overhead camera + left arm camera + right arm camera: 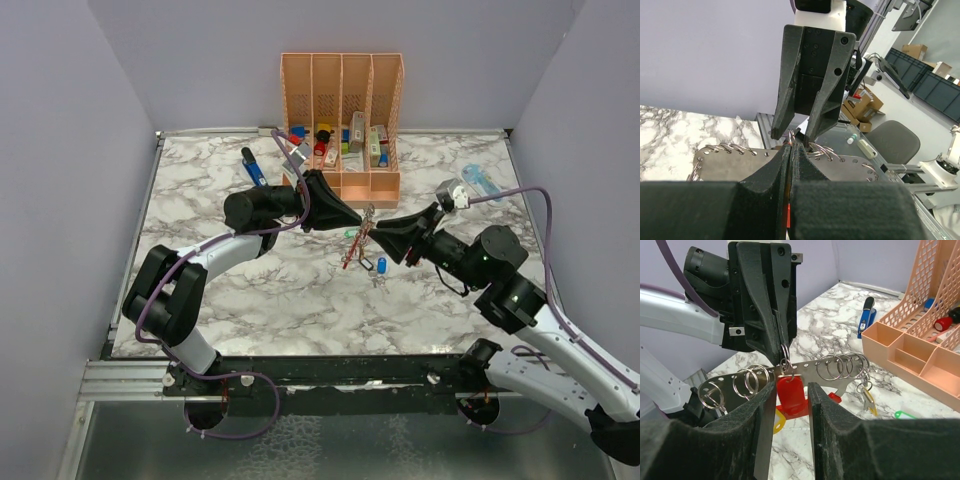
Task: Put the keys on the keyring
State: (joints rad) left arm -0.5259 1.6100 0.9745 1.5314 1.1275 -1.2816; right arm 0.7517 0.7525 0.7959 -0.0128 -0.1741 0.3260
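Observation:
A perforated metal strip (pixel 812 366) carrying several split rings hangs in the air above mid table. My left gripper (pixel 781 352) is shut on one keyring (pixel 785 351) above the strip, and its pads (pixel 782 165) are pressed together. From that ring hangs a red-headed key (pixel 791 392), between the fingers of my open right gripper (pixel 790 407), with a slim gap on its right side. A yellow key (pixel 867 401) dangles from the rings at the strip's right end. A blue key (pixel 382 265) and a green key (pixel 905 415) lie on the marble. The grippers meet tip to tip (pixel 366 228).
A peach slotted organizer (pixel 340 120) with small colourful items stands at the back centre. A blue pen-like tool (pixel 253 166) lies to its left. A pale blue item (pixel 478 180) rests near the right wall. Side walls close in the marble table (pixel 250 290).

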